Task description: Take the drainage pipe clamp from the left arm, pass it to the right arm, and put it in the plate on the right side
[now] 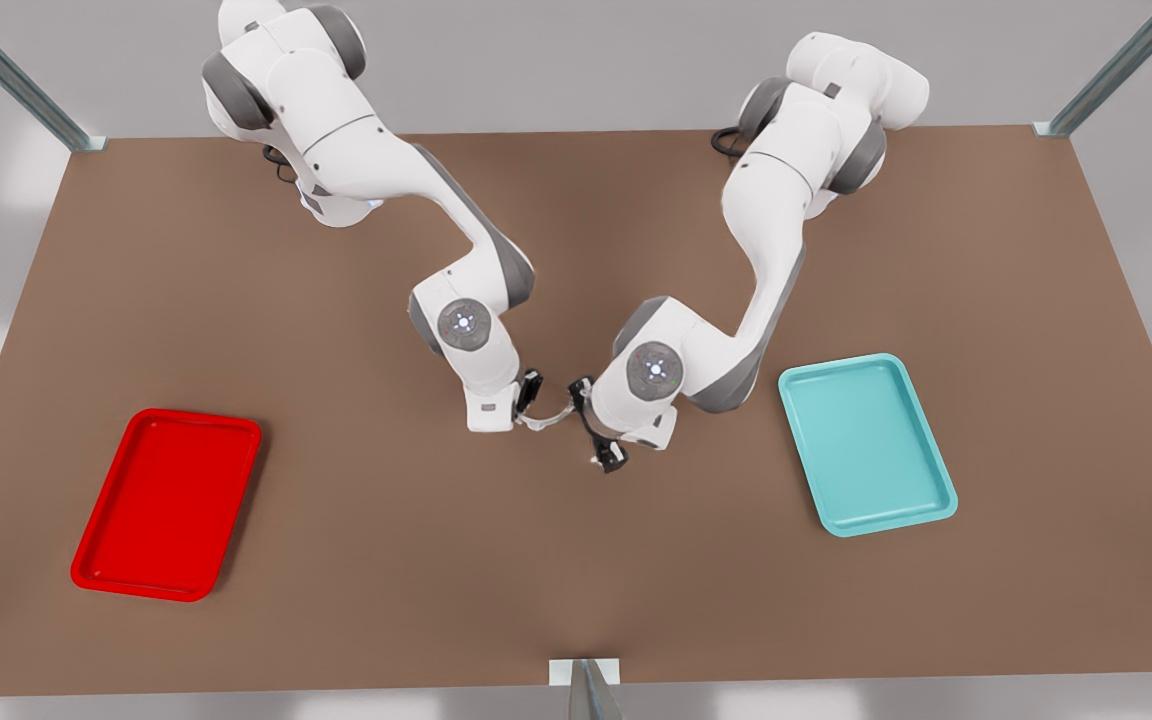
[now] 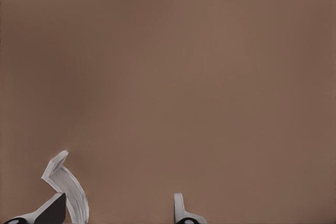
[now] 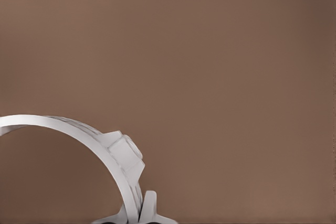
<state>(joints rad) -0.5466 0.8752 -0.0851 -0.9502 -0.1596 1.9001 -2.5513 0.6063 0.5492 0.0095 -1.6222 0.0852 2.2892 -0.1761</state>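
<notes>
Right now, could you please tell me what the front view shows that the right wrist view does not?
The front view adds the red plate at its left, the teal tray at its right, and the left gripper open beside the drainage pipe clamp. The right wrist view adds a close look at the drainage pipe clamp's curved band and raised block, pinched between two fingers. Both share the drainage pipe clamp, the right gripper shut on it, and the brown table.

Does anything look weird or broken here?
Nothing looks broken or spilled. The drainage pipe clamp sits between the two grippers: the right gripper pinches it, the left gripper is open beside it. The red plate lies flat.
</notes>
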